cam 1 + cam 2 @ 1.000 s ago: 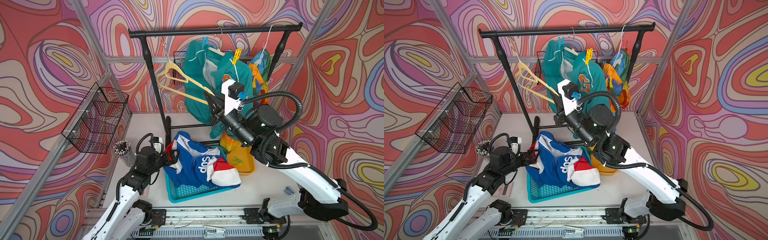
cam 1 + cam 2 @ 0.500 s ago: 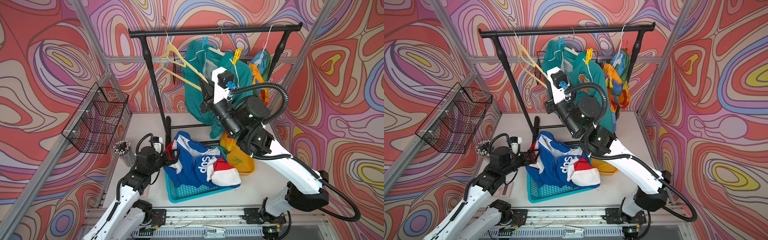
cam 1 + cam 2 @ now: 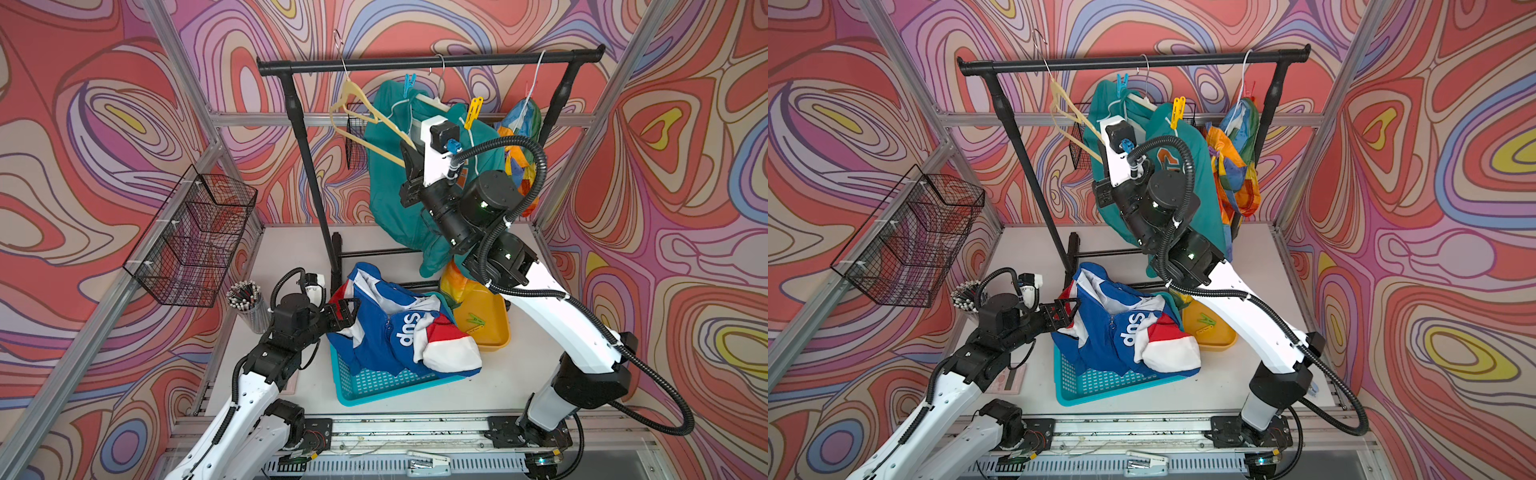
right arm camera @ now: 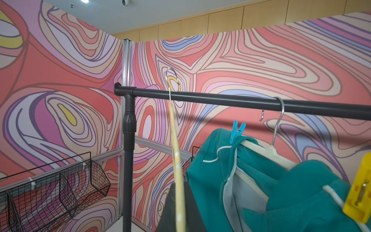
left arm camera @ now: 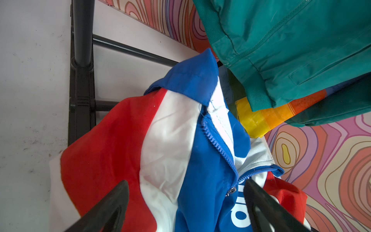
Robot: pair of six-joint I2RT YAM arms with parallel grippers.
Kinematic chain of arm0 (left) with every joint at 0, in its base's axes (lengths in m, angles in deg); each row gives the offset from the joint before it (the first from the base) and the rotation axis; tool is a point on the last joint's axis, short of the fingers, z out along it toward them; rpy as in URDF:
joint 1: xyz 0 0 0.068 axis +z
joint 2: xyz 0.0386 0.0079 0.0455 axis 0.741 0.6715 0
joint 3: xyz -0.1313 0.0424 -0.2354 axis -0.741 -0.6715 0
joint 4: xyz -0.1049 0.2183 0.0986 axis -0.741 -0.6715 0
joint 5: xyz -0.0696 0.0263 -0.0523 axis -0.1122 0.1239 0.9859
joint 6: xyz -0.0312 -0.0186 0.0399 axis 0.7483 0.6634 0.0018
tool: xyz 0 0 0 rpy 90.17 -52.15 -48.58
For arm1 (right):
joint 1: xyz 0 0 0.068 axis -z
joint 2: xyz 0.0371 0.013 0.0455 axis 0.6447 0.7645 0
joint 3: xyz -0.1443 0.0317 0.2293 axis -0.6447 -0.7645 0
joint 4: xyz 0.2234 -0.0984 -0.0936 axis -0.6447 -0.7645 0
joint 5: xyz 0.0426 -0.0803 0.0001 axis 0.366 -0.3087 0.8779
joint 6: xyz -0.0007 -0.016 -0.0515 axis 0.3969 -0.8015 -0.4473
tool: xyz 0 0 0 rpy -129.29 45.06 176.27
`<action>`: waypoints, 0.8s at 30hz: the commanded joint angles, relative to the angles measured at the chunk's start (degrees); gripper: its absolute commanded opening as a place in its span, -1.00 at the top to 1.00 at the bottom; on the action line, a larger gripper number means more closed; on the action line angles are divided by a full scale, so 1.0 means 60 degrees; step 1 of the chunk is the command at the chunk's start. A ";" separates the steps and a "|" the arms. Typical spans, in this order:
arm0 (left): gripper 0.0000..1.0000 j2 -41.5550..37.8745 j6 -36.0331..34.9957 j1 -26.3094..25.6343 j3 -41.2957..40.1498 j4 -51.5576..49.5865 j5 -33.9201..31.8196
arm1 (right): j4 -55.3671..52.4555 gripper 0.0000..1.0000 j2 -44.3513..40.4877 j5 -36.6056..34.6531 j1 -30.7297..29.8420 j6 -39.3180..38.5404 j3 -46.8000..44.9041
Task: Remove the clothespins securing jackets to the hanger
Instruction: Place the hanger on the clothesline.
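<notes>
Blue clothespin [image 3: 409, 83] & yellow clothespin [image 3: 473, 111] sat on teal jacket [image 3: 390, 199], upper centre, under rail [image 3: 415, 64]. R gripper [image 3: 409, 160] was clamped on bare hanger [image 3: 351, 86]; L gripper [image 3: 345, 309] gaped wide by blue jacket [image 3: 386, 332] in basket [image 3: 374, 380], lower centre.

A black garment rack [image 3: 428, 63] stands on the white table [image 3: 291, 249], with its rail across the upper centre. A black wire basket [image 3: 195, 241] is mounted on the wall at centre left, with a cup of pencils [image 3: 249, 305] below it. A teal plastic basket [image 3: 374, 380] sits at lower centre, and a yellow tray [image 3: 494, 332] is just beside it on the right.
</notes>
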 commanded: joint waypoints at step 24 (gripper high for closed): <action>-0.84 -0.0068 0.0108 -0.0003 -0.0087 0.0119 -0.0030 | -0.0303 0.76 -0.1213 0.0537 0.0208 0.1861 -0.1936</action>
